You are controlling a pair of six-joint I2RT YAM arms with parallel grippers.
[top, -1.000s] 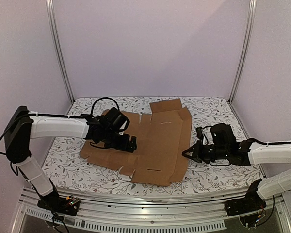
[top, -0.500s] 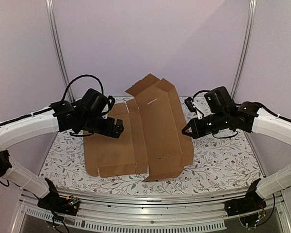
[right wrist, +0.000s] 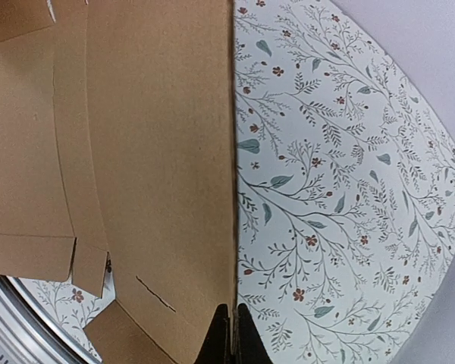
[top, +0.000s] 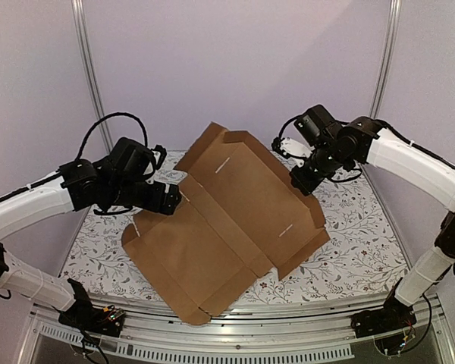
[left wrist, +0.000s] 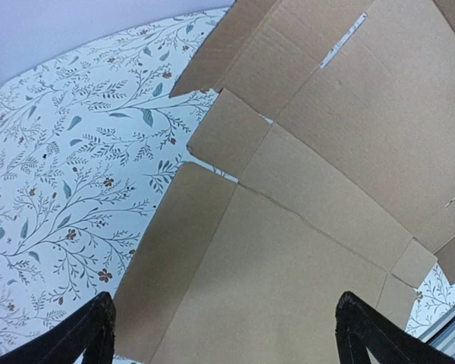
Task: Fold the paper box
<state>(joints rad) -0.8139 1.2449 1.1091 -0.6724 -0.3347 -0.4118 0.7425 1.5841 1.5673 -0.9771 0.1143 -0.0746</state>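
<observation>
Your right gripper [right wrist: 229, 322] pinches the paper box [top: 227, 220] edge, so lift slowly while your left gripper [left wrist: 224, 311], fingers wide apart, hovers above the box.

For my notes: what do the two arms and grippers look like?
The left arm and right arm have smooth white link shells and black joints. The left gripper and right gripper are all black and blocky. A black cable loops over the left wrist. No markings are readable.
</observation>
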